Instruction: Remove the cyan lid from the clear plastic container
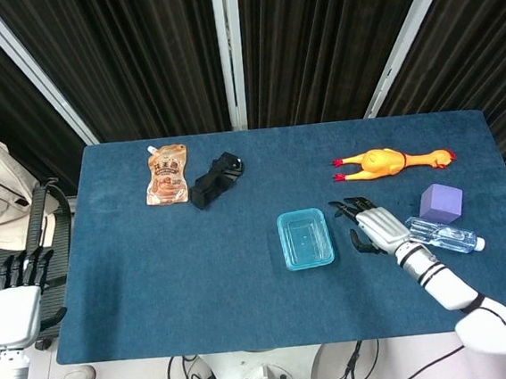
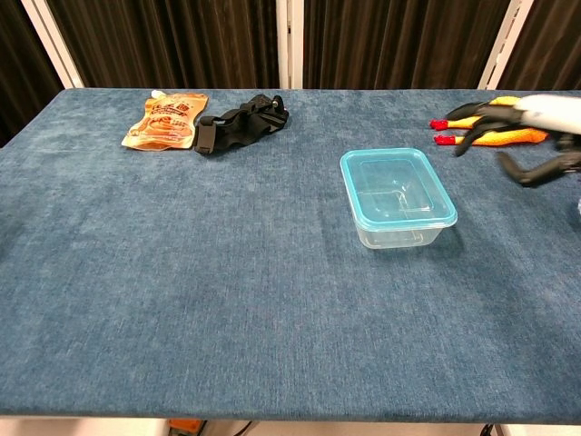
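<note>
Blue table [image 1: 154, 280], right hand [image 1: 375, 226] spread, empty

Cyan lid [image 2: 397, 185] seated on clear container [image 2: 399, 233], mid-table.

No legible text, brand, number or sign can be read anywhere. Printed markings are carried on the front of an orange snack pouch [image 1: 167, 174] lying at the far left of the bench [image 1: 154, 280], but they are too small and blurred to be made out in either view.
</note>
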Robot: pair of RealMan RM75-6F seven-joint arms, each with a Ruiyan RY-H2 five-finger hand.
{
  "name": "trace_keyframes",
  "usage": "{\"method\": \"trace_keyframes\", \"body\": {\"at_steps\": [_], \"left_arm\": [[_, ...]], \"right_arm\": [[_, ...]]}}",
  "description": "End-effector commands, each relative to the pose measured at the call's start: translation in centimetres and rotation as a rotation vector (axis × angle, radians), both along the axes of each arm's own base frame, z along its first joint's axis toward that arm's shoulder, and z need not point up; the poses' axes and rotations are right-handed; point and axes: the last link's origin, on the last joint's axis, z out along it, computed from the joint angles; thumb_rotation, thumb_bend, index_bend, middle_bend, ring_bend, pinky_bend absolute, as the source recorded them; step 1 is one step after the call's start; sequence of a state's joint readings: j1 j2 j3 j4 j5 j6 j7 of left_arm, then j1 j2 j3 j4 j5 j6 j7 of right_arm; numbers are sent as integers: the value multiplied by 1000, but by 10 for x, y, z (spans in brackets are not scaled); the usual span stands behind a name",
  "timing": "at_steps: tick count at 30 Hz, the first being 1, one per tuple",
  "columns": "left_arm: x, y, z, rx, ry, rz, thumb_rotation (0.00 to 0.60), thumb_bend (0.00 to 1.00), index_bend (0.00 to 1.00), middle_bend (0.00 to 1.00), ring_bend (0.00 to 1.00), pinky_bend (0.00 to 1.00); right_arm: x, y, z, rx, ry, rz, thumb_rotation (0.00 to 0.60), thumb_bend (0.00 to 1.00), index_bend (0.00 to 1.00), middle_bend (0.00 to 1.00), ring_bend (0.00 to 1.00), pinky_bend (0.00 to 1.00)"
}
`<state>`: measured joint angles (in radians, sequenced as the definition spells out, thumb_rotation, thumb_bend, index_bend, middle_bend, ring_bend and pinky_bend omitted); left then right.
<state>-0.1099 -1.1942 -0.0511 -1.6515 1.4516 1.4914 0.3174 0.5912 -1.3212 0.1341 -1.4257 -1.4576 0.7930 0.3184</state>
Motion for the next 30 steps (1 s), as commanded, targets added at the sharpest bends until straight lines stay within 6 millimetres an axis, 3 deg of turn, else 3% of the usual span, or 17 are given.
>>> {"method": "trace_keyframes", "body": {"at_steps": [1, 15, 24, 26, 29, 30], "left_arm": [[0, 1, 0, 0, -1, 2, 600, 0, 100, 51, 0, 0], [1, 10, 0, -22, -10, -17, 600, 0, 100, 51, 0, 0], [38, 51, -15, -130, -23, -157, 600, 0, 100, 51, 0, 0], [54, 59, -24, -180, -32, -190, 600, 0, 100, 51, 0, 0], [80, 69, -43, -278, -56, -256, 600, 0, 99, 51, 0, 0], [88, 71, -50, -312, -62, -277, 600, 0, 99, 51, 0, 0]], "right_arm": [[7, -11, -15, 27, -31, -20, 600, 692, 0, 219, 31, 0], [75, -16, -67, 204, -136, 117, 600, 708, 0, 219, 31, 0], [96, -16, -80, 235, -110, 201, 600, 700, 0, 193, 17, 0], [93, -17, -73, 198, -98, 212, 600, 627, 0, 152, 1, 0], [81, -19, -53, 117, -60, 215, 600, 354, 0, 58, 0, 0], [77, -19, -45, 85, -51, 214, 600, 320, 0, 41, 0, 0]]}}
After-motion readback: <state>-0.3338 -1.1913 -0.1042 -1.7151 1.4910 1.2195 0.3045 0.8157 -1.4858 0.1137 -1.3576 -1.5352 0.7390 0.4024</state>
